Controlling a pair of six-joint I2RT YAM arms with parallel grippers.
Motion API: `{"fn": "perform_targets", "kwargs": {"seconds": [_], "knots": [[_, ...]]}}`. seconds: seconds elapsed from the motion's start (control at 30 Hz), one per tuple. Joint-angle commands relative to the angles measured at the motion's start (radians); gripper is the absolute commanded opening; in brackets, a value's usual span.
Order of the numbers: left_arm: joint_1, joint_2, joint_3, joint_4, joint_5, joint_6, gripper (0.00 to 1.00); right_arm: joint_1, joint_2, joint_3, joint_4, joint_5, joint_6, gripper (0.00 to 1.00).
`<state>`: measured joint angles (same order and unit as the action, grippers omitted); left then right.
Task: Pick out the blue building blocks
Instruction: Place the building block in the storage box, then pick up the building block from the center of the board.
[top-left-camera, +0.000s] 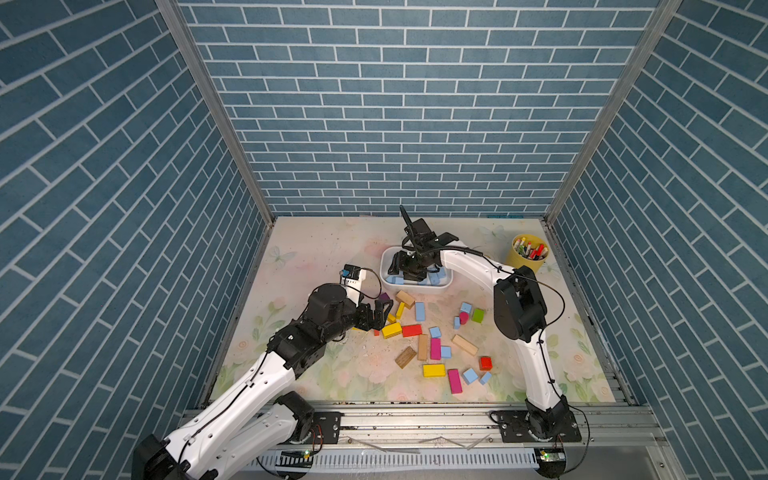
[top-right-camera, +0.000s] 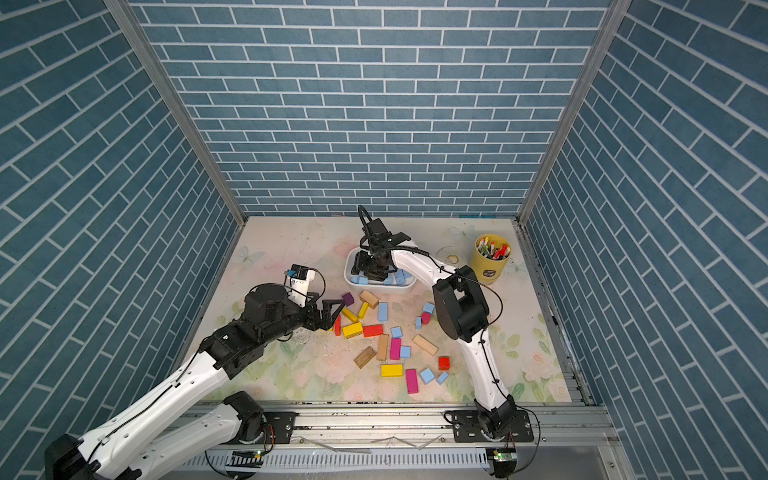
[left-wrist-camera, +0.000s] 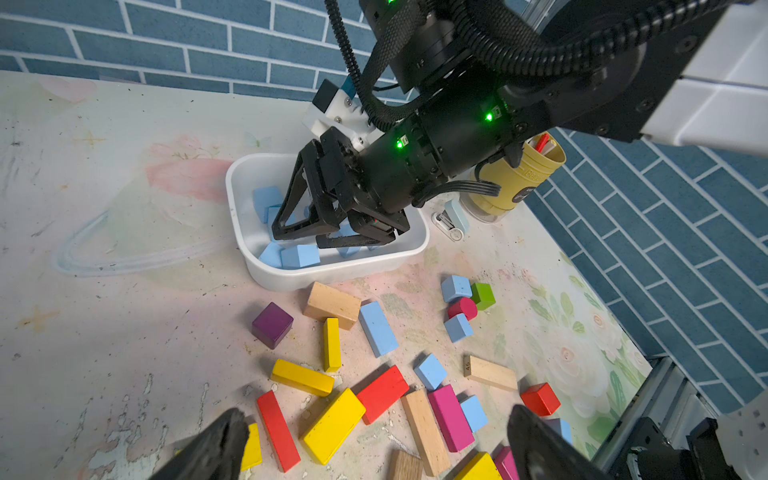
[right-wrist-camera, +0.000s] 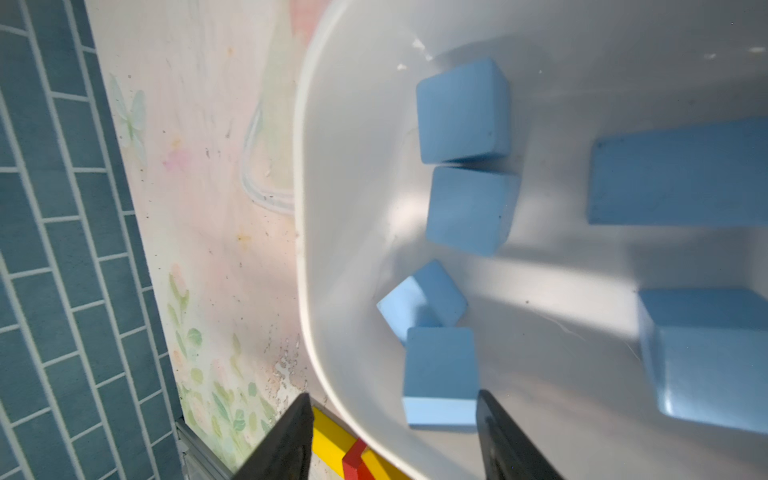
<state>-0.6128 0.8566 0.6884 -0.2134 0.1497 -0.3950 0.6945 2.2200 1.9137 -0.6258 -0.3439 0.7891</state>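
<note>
Our right gripper (right-wrist-camera: 394, 394) sits low inside the bin (right-wrist-camera: 303, 249), jaws apart and nothing clamped. A blue block (right-wrist-camera: 440, 374) lies on the bin floor between the fingers with a clear gap on one side, so we judge this the drop-off step, kept low so the block cannot bounce out. More blue blocks (right-wrist-camera: 461, 112) rest deeper in the bin. Only the right wrist view shows that gap; in both top views the wrist covers most of the bin. Our left gripper (left-wrist-camera: 376, 411) hangs spread wide and empty on the near side of the bin, over the mixed blocks (left-wrist-camera: 332, 424) on the counter (top-left-camera: 299, 249), likely poised for a pick. Several blue blocks (top-left-camera: 420, 311) lie there among the other colours.
</note>
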Motion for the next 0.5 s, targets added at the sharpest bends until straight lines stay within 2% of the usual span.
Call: {"fn": "perform_targets", "kwargs": {"seconds": [0.0, 0.47], "knots": [[0.003, -0.013, 0.006, -0.013, -0.010, 0.001, 0.99, -0.005, -0.110, -0.024, 0.020, -0.009, 0.012, 0.66], [0.003, -0.009, 0.000, -0.008, -0.006, -0.008, 0.99, -0.040, -0.366, -0.218, 0.047, 0.037, -0.038, 0.77]]}}
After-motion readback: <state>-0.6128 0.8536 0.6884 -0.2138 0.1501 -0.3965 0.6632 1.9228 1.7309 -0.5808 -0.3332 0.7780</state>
